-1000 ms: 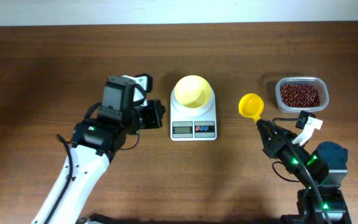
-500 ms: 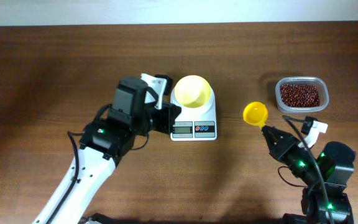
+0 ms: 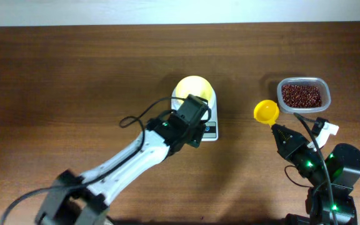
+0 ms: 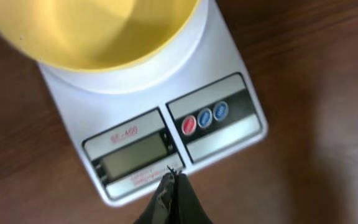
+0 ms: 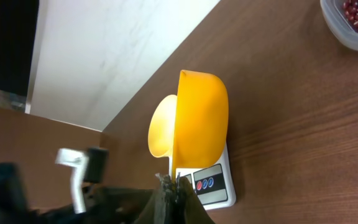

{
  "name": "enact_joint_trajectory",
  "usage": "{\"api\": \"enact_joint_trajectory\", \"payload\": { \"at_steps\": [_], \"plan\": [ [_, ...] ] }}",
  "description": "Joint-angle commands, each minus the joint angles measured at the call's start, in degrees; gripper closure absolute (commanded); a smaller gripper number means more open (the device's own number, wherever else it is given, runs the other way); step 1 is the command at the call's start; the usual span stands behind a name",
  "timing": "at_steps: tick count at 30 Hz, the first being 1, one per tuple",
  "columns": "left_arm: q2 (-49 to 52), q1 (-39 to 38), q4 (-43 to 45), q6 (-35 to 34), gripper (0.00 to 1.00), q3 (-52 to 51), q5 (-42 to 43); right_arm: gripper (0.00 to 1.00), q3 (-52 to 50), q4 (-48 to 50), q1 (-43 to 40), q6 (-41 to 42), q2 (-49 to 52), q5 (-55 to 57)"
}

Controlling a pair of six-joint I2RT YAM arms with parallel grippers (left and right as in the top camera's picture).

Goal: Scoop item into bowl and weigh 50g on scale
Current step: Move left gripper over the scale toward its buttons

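Glossy plastic scale (image 4: 142, 93), matt wooden table (image 3: 74, 75)

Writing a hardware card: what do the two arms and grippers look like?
The left arm: white link, black joints, green light, looping black cable. The right arm: black, green lights, white clip-like piece, black cable. The left gripper and right gripper: dark fingers tapering to narrow tips.

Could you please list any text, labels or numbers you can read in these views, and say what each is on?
"SF-400" (blurred, uncertain): red print on the scale, above its display.
Small print below the display: too blurred to read.
Display itself: blank.
Buttons: no legible labels.
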Motion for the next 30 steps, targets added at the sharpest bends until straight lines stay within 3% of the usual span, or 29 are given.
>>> {"api": "enact_joint_trajectory", "payload": {
  "at_steps": [1,11,18,30],
  "plan": [
    [3.58,-0.33,3.30,0.90,1.00,0.72,-1.25,0.96,0.81,1.07,-0.44,-0.76,-0.33,-0.02],
    [9.55,-0.81,17.46,-2.45,1.00,0.72,2.62,0.96,0.81,1.03,-0.44,-0.76,-0.33,0.81],
    [14.19,-0.81,16.92,-22.51,1.00,0.72,-2.97,0.96,0.81,1.01,-0.44,-0.79,-0.33,2.10],
    [14.43,-1.84,13.90,-23.69,1.00,0.72,-1.46,0.96,0.81,0.98,-0.44,-0.76,-0.33,2.10]
  ]
}}
